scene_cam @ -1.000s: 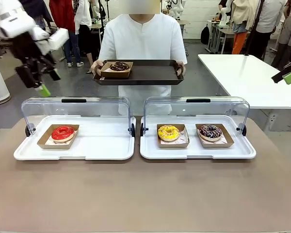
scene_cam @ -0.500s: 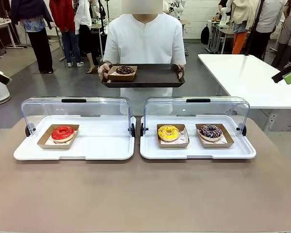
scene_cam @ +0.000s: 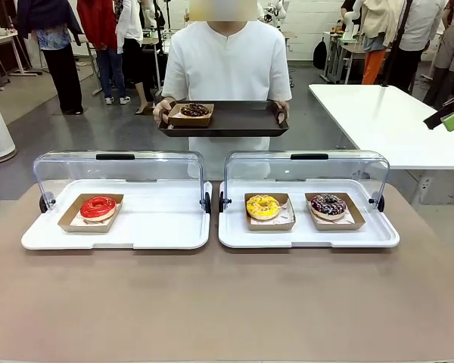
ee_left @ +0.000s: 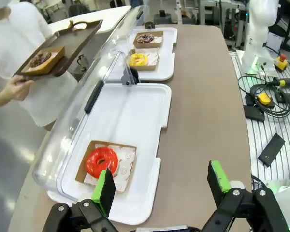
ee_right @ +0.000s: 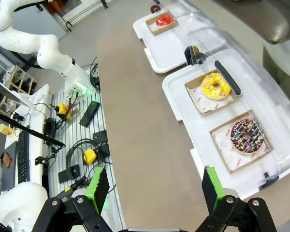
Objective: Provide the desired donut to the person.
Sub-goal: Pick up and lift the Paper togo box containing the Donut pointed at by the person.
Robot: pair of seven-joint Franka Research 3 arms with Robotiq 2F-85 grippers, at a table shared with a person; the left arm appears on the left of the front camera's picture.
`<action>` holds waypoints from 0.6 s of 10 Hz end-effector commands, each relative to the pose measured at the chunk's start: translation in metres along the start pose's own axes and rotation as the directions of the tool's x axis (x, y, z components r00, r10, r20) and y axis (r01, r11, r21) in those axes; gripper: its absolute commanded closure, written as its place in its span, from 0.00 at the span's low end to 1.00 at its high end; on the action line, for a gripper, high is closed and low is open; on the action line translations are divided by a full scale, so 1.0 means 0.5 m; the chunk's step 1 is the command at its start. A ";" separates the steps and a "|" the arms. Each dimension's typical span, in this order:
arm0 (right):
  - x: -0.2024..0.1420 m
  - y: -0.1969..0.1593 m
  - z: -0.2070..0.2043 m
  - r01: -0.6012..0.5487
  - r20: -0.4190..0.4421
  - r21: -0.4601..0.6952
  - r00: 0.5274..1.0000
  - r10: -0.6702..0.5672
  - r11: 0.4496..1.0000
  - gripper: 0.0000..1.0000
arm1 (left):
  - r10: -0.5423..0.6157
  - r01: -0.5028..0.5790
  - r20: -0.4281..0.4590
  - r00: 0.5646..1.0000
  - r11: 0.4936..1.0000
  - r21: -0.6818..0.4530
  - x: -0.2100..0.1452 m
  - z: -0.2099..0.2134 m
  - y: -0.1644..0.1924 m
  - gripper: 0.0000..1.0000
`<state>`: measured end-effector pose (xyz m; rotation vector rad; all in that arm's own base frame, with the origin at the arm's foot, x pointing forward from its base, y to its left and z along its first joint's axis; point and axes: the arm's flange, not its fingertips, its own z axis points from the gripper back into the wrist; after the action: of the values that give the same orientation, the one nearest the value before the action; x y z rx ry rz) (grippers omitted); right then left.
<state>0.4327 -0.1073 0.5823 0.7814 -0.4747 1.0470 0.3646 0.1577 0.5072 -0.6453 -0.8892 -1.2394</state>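
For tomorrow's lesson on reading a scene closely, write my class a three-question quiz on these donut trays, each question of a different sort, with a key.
1. True or false: the red donut lies alone in the left display tray.
2. What does the person carry on the dark tray? A: a dark donut in a brown box. B: a yellow donut. C: nothing.
3. How many donuts lie in the right display tray?
Key: 1 true; 2 A; 3 two.
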 end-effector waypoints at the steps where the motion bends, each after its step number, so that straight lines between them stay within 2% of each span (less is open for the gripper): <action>1: 0.004 0.001 -0.001 0.005 -0.001 0.000 1.000 -0.005 1.000 0.00 | 0.015 -0.015 0.028 0.999 1.000 0.019 -0.026 0.004 0.012 0.00; 3: 0.004 0.001 -0.001 0.005 -0.001 0.000 1.000 -0.005 1.000 0.00 | 0.038 -0.038 0.002 0.999 0.999 0.024 -0.029 0.007 0.007 0.00; 4: 0.004 0.001 -0.001 0.005 -0.001 0.000 1.000 -0.005 1.000 0.00 | 0.047 -0.046 -0.054 0.997 0.998 0.030 -0.020 0.005 0.004 0.00; 5: 0.004 0.001 -0.001 0.005 -0.001 0.000 1.000 -0.005 1.000 0.00 | 0.052 -0.052 -0.002 0.999 0.999 0.016 -0.040 0.008 0.010 0.00; 6: 0.004 0.001 -0.001 0.005 -0.001 0.000 1.000 -0.005 1.000 0.00 | 0.052 -0.052 -0.002 0.999 0.999 0.016 -0.040 0.008 0.010 0.00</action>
<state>0.4327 -0.1073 0.5824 0.7813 -0.4748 1.0470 0.3674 0.1705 0.4933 -0.6426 -0.8614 -1.1876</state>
